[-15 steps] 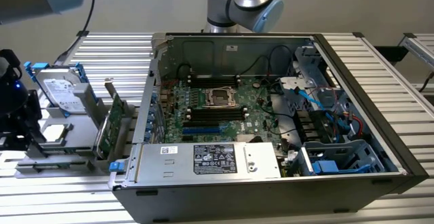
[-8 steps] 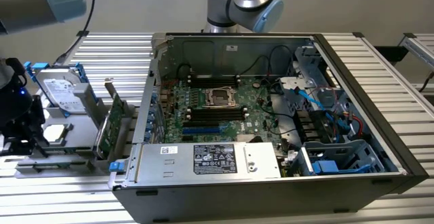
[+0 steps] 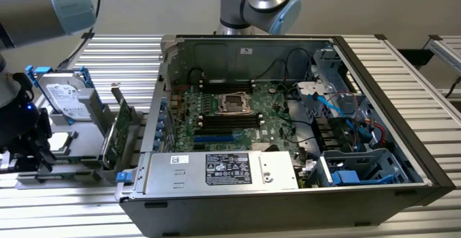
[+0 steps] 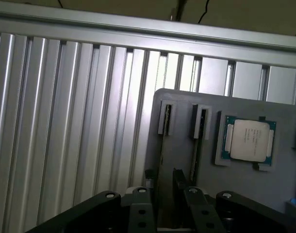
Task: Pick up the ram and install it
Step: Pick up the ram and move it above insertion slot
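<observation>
I am seeing the end effector [image 4: 163, 178] hanging over the grey parts holder [image 4: 240, 189] on the slatted worktop [image 4: 65, 121]. Its fingers are standing apart, partly open and clamping nothing. The ram [image 4: 161, 160] is sitting edge-on in one of the holder's two slots, showing as a thin dark strip running into the gap between the fingertips. I cannot tell whether either pad is touching it. A processor [image 4: 249, 140] is lying in its pocket just beside. The open computer case [image 3: 238, 216] is standing well apart from the end effector.
</observation>
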Tool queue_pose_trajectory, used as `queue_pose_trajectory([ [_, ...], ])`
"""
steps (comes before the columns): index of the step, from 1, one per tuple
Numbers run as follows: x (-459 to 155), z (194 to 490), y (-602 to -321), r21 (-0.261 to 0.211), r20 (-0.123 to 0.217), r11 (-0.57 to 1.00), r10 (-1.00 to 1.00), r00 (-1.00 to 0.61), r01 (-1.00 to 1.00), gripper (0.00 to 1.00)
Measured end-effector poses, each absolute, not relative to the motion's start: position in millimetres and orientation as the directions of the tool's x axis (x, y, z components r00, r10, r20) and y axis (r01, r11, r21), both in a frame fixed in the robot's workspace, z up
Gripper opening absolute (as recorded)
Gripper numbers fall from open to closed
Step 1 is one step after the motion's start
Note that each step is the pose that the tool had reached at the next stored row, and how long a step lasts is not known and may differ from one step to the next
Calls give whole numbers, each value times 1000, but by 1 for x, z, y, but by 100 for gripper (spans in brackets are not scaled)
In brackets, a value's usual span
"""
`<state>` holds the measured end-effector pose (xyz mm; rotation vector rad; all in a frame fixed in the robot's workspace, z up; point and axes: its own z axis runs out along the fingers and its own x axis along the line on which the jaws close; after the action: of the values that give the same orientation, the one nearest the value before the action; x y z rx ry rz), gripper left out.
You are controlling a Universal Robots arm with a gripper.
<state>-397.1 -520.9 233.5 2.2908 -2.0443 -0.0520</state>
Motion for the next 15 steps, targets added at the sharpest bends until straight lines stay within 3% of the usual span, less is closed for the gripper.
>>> queue_pose_trajectory([
  [15,-391,206,-523,74,22,-81,-996,83,-994,30],
])
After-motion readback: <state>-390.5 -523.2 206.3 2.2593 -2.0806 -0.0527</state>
